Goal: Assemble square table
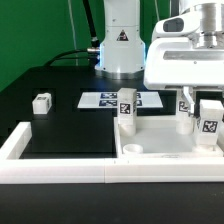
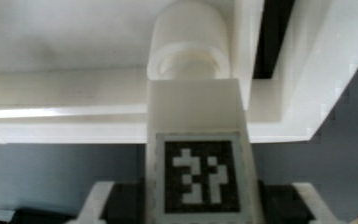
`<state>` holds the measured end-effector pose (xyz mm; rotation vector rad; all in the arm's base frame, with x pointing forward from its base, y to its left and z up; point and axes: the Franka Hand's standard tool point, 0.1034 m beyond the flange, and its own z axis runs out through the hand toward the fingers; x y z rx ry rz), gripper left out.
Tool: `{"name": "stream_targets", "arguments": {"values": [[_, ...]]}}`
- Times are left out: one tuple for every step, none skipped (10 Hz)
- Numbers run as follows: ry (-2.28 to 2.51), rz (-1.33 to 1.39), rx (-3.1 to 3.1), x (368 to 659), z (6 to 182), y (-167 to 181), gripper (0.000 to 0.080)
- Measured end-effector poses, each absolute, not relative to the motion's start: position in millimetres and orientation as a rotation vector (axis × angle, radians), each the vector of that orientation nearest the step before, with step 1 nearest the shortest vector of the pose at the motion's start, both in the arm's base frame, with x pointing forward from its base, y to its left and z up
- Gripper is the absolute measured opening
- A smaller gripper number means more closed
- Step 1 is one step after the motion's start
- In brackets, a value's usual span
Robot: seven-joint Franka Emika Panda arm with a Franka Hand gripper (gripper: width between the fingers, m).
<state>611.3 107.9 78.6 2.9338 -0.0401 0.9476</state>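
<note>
Tool is clenched, I see, on a tagged leg whose far end points at the square table top just beyond the tool.

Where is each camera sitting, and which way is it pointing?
Exterior view: off the arm, low behind the border rail, facing across the square table top toward the robot base; the base and the gripper show.
Wrist view: on the wrist, looking along a tagged leg toward the square table top; only the fingers show, at the picture's edge.
Shared: the leg under the gripper and the square table top.
</note>
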Motion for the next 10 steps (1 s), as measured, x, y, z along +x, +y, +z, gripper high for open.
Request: {"name": "stream_targets", "arguments": {"values": [[-0.040,0.946,2.934,611.1,78.2,107.8,0.0381],[-0.040,0.945,2.934,611.0,78.1,107.8,0.0516],[-0.040,0.945,2.934,610.9,78.0,107.7,0.0516],[-0.040,0.945,2.934,610.8,77.9,107.7,0.0625],[-0.040,0.945,2.934,610.8,77.9,107.7,0.0642],[-0.040,0.944,2.934,610.8,77.8,107.7,0.0642],[-0.040,0.944,2.934,610.8,77.8,107.7,0.0648],[-0.040,0.944,2.934,610.8,77.8,107.7,0.0648],[-0.040,0.944,2.934,610.8,77.8,107.6,0.0649],[-0.040,0.944,2.934,610.7,77.7,107.6,0.0649]]}}
